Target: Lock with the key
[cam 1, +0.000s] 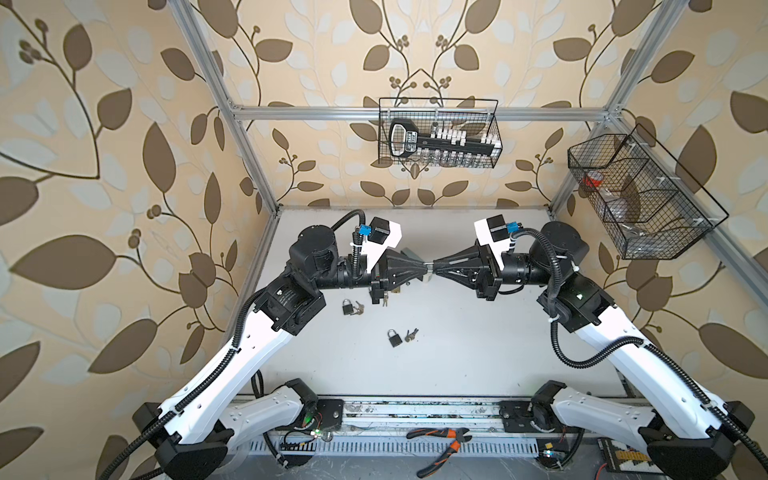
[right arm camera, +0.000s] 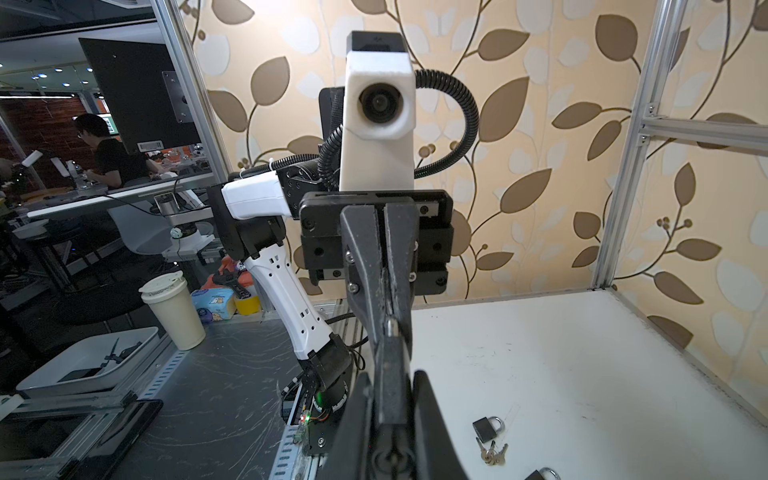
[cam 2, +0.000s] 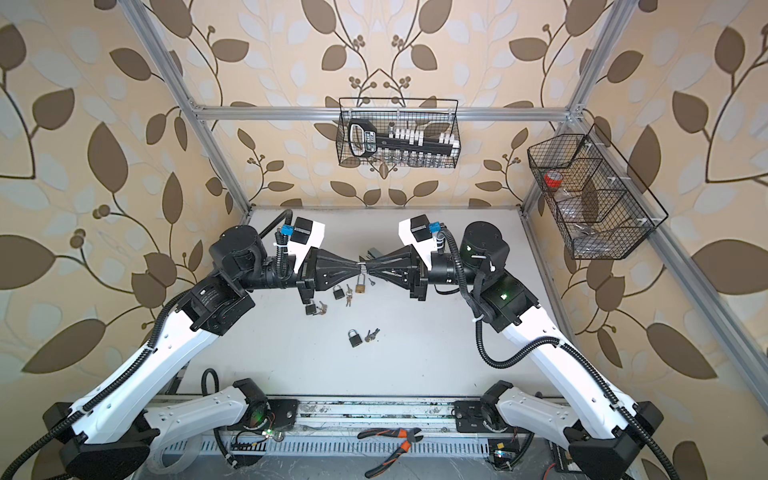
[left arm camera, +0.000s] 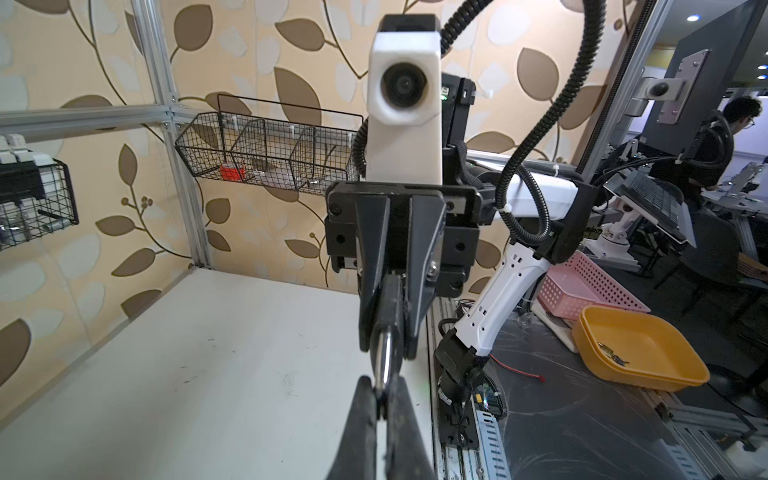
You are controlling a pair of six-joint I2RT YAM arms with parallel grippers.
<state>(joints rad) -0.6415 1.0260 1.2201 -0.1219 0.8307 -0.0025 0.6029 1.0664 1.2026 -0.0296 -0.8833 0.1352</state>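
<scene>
**Padlock held between two grippers, mid-air.** The padlock (cam 1: 429, 268) hangs above the white table (cam 1: 457, 365) at the centre of both top views, where the two gripper noses meet tip to tip.

- **Axis:** Its long axis lies level and runs left to right across the frame, in line with both grippers.
- **Direction:** The silver shackle (left arm camera: 383, 357) points toward the left of the top views. The dark body (right arm camera: 390, 390) points toward the right.
- **Left gripper** (cam 1: 424, 268): clenched on the shackle. At the lower centre of the left wrist view, one finger presses each side of the steel loop.
- **Right gripper** (cam 1: 437, 267): grasping the body, with a finger along each broad face. At the lower centre of the right wrist view the body fills the gap between the fingers. The shackle's end shows just beyond it, inside the opposite fingertips.
- **Key:** Whether a key sits in the held padlock cannot be told.

**On the table.**

- **Spare padlock** (cam 1: 347, 306): black, below the left gripper, shackle toward the top of the frame. A key bunch (cam 1: 358, 308) lies just beside it.
- **Second spare padlock** (cam 1: 393, 337): lower, near the frame's middle, pointing the same way. A second key bunch (cam 1: 410, 334) lies to its right.
- **Brass padlock** (cam 2: 360, 287): just below the meeting fingertips.
</scene>
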